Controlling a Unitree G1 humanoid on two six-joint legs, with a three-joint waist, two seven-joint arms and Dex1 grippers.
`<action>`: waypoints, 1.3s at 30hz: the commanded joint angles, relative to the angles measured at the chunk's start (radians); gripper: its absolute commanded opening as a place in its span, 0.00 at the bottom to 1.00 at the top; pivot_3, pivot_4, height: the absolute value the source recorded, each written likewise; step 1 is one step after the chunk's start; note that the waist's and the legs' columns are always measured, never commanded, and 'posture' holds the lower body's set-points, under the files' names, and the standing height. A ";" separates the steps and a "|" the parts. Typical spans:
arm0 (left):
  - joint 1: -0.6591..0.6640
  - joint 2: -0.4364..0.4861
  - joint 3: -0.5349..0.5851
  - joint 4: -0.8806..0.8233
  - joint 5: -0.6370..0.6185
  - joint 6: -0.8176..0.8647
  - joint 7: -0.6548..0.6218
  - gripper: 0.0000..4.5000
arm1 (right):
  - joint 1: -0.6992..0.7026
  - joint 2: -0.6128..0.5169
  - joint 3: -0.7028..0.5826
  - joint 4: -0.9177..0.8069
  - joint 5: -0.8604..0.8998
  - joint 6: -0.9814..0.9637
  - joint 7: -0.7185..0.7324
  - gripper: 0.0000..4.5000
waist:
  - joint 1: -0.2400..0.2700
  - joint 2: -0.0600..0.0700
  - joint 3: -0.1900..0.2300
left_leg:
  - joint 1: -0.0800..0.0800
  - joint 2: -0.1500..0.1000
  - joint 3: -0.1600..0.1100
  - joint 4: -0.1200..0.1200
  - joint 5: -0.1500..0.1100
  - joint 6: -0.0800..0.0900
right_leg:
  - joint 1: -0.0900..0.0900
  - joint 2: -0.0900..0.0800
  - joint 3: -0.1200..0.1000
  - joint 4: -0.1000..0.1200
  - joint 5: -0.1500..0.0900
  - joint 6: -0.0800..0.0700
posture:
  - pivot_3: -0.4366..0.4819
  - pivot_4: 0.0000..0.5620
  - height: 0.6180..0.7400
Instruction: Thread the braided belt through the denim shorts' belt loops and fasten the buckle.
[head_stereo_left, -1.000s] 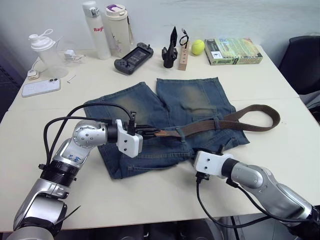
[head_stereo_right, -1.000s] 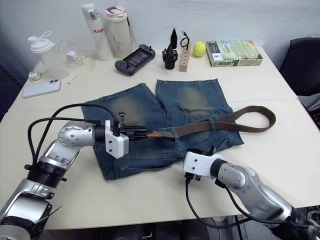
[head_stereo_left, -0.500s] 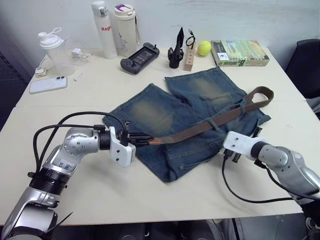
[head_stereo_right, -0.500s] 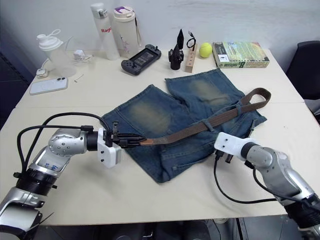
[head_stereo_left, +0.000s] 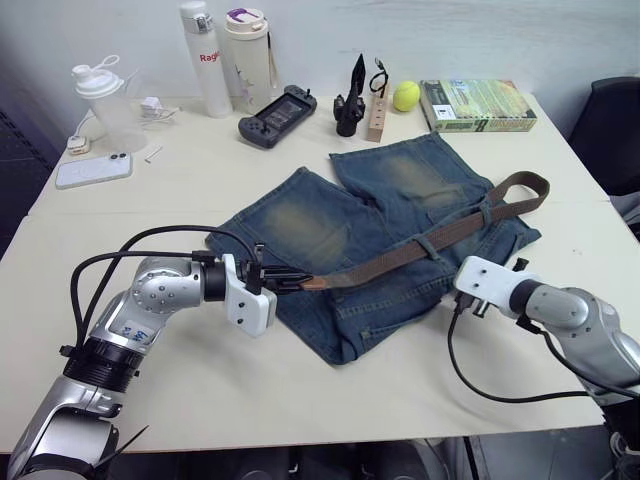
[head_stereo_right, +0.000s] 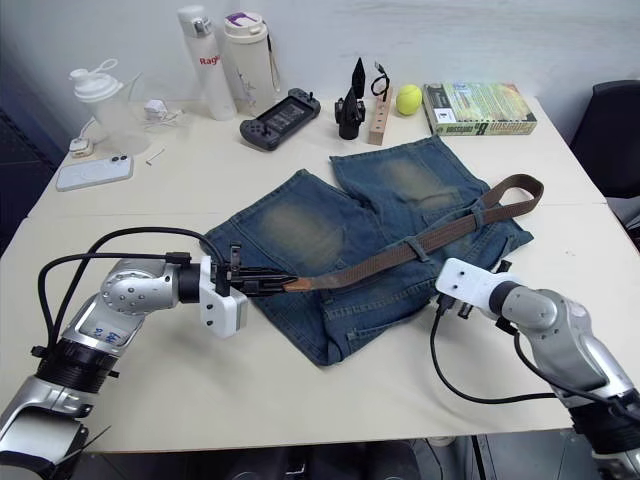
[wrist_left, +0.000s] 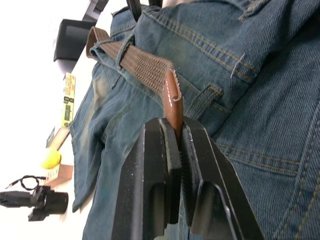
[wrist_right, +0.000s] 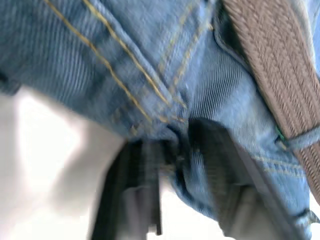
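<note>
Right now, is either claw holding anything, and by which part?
The left claw pinches the braided belt by its tan leather tip. The right claw holds nothing, opening by the edge of the denim shorts.

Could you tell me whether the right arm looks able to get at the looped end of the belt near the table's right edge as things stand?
Probably yes: the braided belt loops just beyond the right tool, with open table alongside, and that tool looks partly open by the denim shorts.
</note>
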 joint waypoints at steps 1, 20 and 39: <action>-0.008 -0.001 0.038 -0.022 0.014 -0.021 0.036 0.00 | -0.030 0.009 -0.208 -0.140 0.220 0.233 0.084 0.74 | -0.003 0.001 0.000 | 0.000 0.000 0.000 0.000 0.000 0.000 | 0.000 0.000 0.000 0.000 0.000 0.000 | 0.48 0.27 0.87; -0.045 -0.026 0.059 0.035 0.146 -0.167 0.192 0.00 | -0.117 0.941 -0.363 -0.054 1.925 0.639 -1.251 0.95 | -0.015 0.000 0.000 | -0.001 0.000 0.000 -0.004 0.000 -0.002 | -0.004 0.000 -0.002 0.003 0.000 -0.002 | 0.48 0.27 0.87; -0.041 -0.008 0.046 0.034 0.151 -0.167 0.189 0.00 | -0.100 1.018 -0.251 -0.128 2.008 0.291 -1.491 0.25 | -0.045 0.001 0.000 | 0.000 0.001 0.002 -0.006 0.000 -0.001 | -0.006 0.000 0.004 0.003 0.000 -0.002 | 0.48 0.27 0.87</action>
